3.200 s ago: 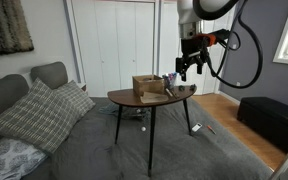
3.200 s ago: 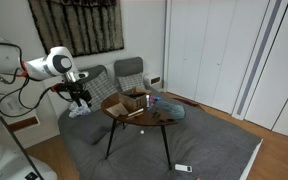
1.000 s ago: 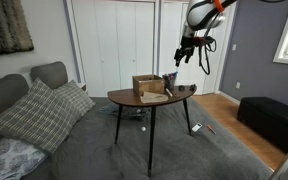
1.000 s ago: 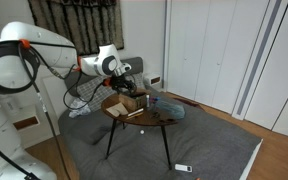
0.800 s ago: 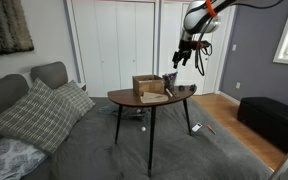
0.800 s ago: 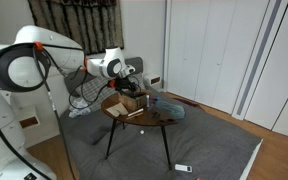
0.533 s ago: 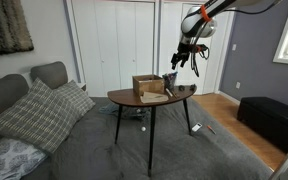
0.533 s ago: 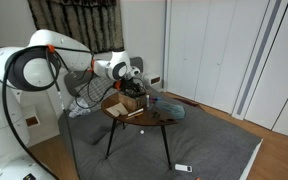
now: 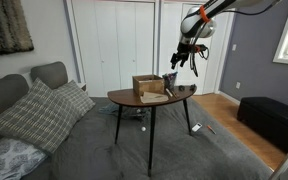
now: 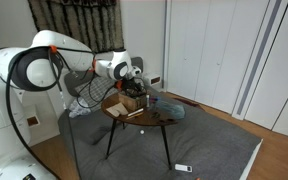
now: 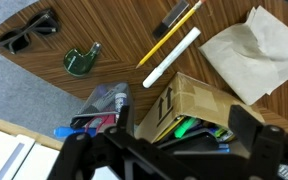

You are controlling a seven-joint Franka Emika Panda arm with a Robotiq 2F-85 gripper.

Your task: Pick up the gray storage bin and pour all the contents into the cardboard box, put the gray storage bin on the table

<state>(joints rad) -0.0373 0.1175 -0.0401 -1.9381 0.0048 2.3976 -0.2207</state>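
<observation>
1 table (image 9: 124,97), 1 cardboard box (image 9: 149,86), 1 gray storage bin (image 11: 102,104) nxt to it, fingers (image 11: 79,155) apart, nothing btwn

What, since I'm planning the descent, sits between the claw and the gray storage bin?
Nothing visible. The claw hangs in open air over the table, above and apart from the gray storage bin, which stands beside the cardboard box. The sunglasses lie well aside.

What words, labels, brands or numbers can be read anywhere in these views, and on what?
None can be read.
The cardboard box: no legible print in the wrist view.
The white marker: any marking is too small and blurred to read.
Both exterior views: too distant for any text.
</observation>
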